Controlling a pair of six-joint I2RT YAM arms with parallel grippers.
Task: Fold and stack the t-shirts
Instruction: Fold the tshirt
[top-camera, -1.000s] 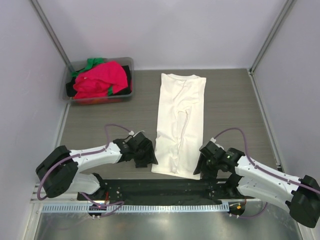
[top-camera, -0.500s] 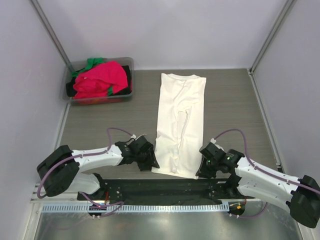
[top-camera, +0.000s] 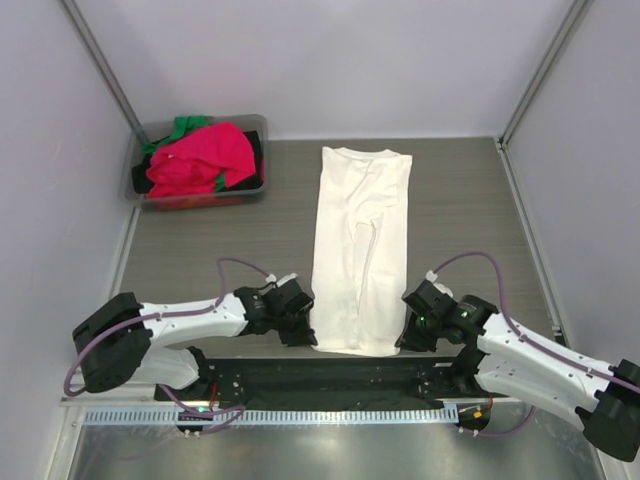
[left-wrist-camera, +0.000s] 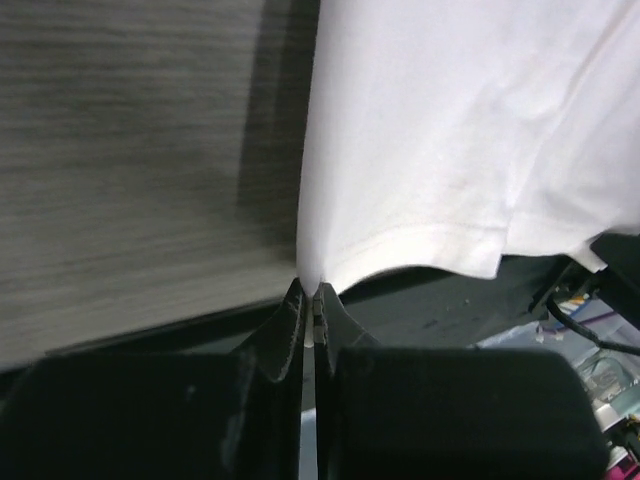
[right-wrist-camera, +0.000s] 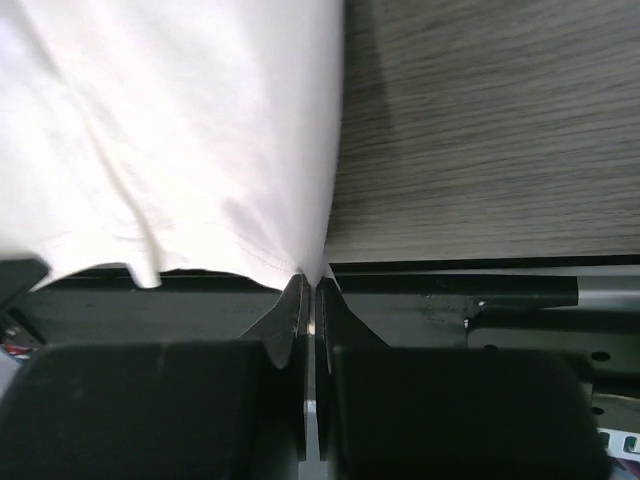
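Observation:
A cream-white t-shirt (top-camera: 358, 245) lies as a long narrow strip down the middle of the table, its sides folded in. At its near left hem corner, my left gripper (top-camera: 306, 336) is shut on the cloth; the left wrist view shows the white t-shirt (left-wrist-camera: 450, 140) pinched between the left gripper (left-wrist-camera: 309, 293) tips. My right gripper (top-camera: 405, 338) is shut on the near right hem corner, where the white t-shirt (right-wrist-camera: 180, 130) runs into the right gripper (right-wrist-camera: 309, 283). More t-shirts (top-camera: 200, 158), pink-red, green and dark, are heaped in the bin.
The grey plastic bin (top-camera: 255, 187) stands at the back left of the wooden table (top-camera: 460, 210). A black base strip (top-camera: 330, 375) runs along the near edge below the shirt's hem. Pale walls enclose the table on three sides.
My left gripper moved slightly inward to its near hem corner of the shirt, my right gripper was already at its own, and both shut on them. The hem edge has been drawn slightly narrower and straighter.

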